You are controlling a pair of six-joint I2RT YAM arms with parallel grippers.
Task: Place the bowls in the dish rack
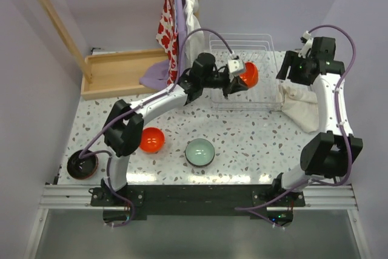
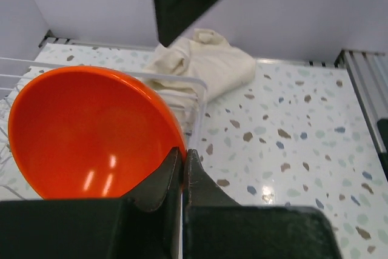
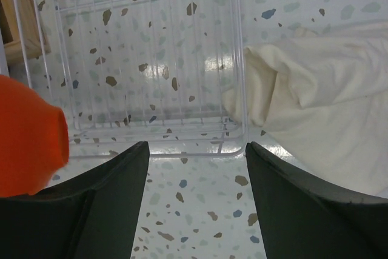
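My left gripper (image 1: 241, 80) (image 2: 183, 153) is shut on the rim of a glossy orange-red bowl (image 1: 249, 74) (image 2: 91, 131), held tilted over the right part of the white wire dish rack (image 1: 242, 47) (image 2: 182, 80). The bowl's edge also shows at the left of the right wrist view (image 3: 27, 144). My right gripper (image 1: 290, 68) (image 3: 197, 147) is open and empty, just off the rack's (image 3: 151, 59) right end. A second orange-red bowl (image 1: 151, 140), a mint green bowl (image 1: 200, 152) and a dark brown-black bowl (image 1: 83, 165) sit on the table near the front.
A cream cloth (image 1: 300, 107) (image 2: 206, 65) (image 3: 321, 107) lies right of the rack. A wooden tray (image 1: 121, 71) with a purple cloth (image 1: 156, 74) stands at the back left. A red-and-white cloth (image 1: 170, 22) hangs behind.
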